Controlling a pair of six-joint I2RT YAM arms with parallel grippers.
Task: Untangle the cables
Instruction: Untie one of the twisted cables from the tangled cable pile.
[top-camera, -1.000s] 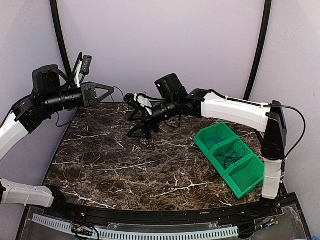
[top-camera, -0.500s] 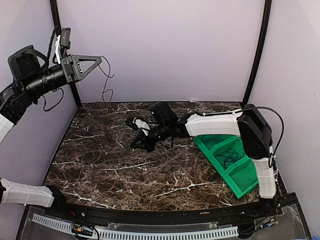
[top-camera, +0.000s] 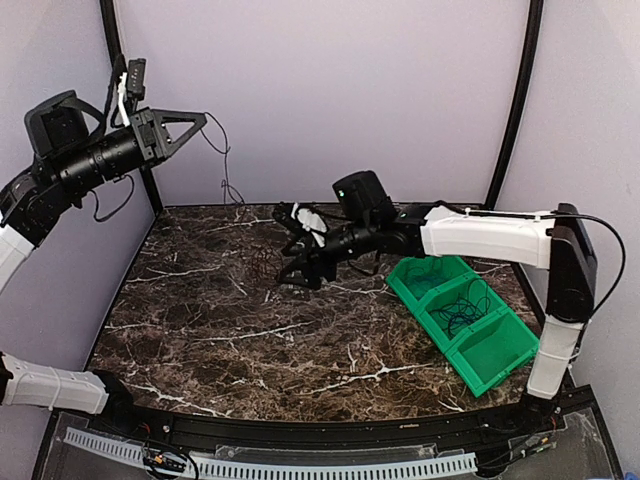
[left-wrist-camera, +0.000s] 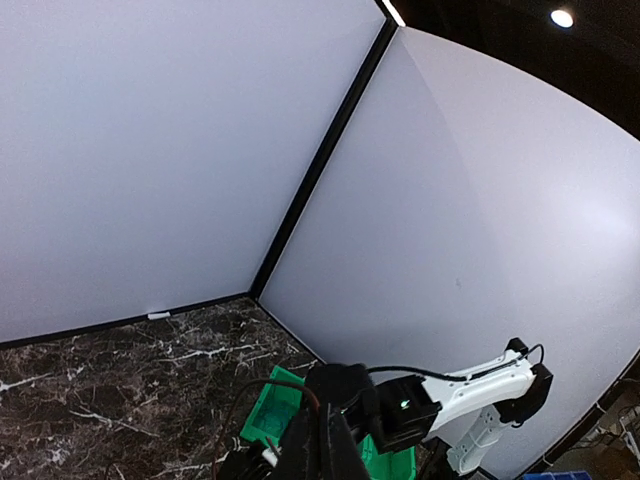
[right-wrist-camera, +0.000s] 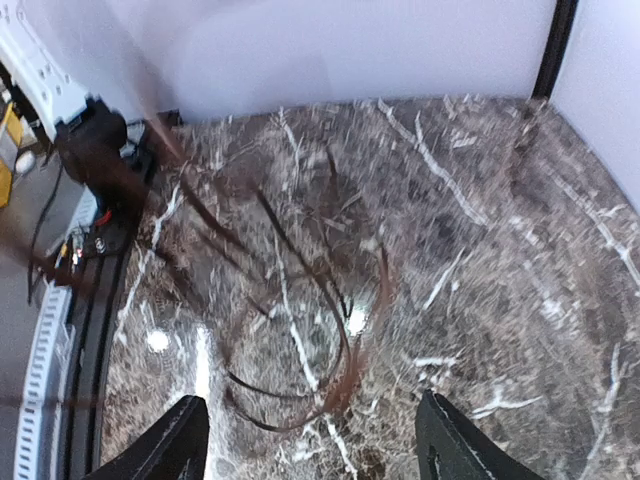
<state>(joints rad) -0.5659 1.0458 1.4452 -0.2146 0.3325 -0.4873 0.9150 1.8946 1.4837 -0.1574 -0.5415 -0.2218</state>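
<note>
Your left tool (top-camera: 200, 120) is raised high above the table (top-camera: 250, 340), with its fingers pressed together on a thin black cable (top-camera: 222, 170). The left wrist view shows the same pinch: the left tool's (left-wrist-camera: 322, 440) tips meet and a dark strand (left-wrist-camera: 262, 388) curves in to them. From that grip the black cable hangs down and away, and its lower end hangs in the air just in front of your right tool (top-camera: 290, 248).

The right tool sits low over the table with its fingers spread and nothing between them. In the right wrist view the right tool's (right-wrist-camera: 315, 435) two fingers stand wide apart, and the blurred loops of the black cable (right-wrist-camera: 330, 330) lie just ahead of them.

Behind the right tool, beside its arm, stands a green bin (top-camera: 500, 350). A blue cable (top-camera: 462, 312) is coiled in its middle compartment.
</note>
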